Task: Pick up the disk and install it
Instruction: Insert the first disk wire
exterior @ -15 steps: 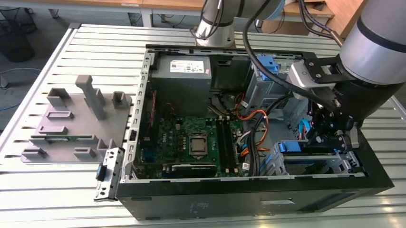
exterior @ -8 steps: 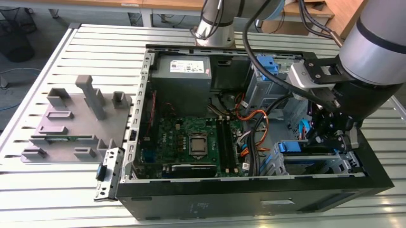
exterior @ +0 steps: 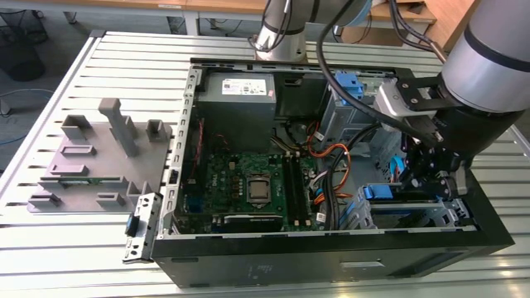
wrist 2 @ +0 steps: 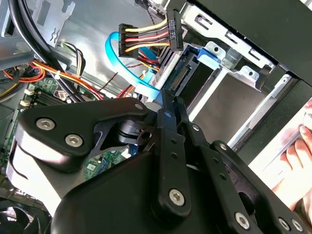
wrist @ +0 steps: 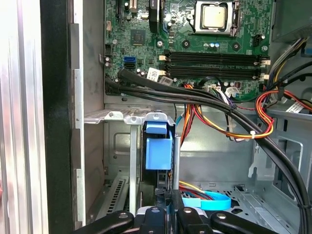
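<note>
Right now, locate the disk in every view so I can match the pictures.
Exterior view: the disk sits in the drive cage, low toward the exterior view's right.
Second wrist view: the disk shows its connector end, beside the light-blue cable.
First wrist view: the disk stands edge-on in the bay, blue rail facing the camera.
Shared landmark: the green motherboard.

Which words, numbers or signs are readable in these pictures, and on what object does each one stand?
No text can be read with certainty.
White sticker on the grey metal box, exterior view: print too small.
Motherboard, first wrist view: markings too small.
White tag near the motherboard's edge, first wrist view: blurred.
</note>
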`<state>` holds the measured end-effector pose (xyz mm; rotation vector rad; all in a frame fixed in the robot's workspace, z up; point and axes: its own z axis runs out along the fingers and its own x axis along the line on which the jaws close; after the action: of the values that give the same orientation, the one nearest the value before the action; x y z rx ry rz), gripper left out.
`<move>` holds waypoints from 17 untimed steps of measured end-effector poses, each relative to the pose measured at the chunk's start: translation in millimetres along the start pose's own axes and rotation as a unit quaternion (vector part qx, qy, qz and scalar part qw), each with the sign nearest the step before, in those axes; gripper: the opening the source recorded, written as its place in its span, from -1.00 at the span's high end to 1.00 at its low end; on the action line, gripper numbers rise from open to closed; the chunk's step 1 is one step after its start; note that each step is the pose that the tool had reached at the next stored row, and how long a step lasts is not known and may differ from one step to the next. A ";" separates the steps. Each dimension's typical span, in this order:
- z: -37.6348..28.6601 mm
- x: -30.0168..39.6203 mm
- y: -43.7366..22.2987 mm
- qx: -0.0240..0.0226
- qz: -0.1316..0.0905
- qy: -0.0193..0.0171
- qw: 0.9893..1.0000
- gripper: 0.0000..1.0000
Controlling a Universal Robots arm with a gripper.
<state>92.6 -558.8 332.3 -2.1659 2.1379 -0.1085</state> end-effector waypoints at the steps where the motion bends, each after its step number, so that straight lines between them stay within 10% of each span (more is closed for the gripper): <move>1: 0.3 0.0 0.0 0.000 0.000 0.000 1.000 0.68; 17: 2.4 0.1 0.3 0.000 0.000 0.000 1.000 0.68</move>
<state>92.6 -558.8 329.9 -2.1661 2.1381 -0.1088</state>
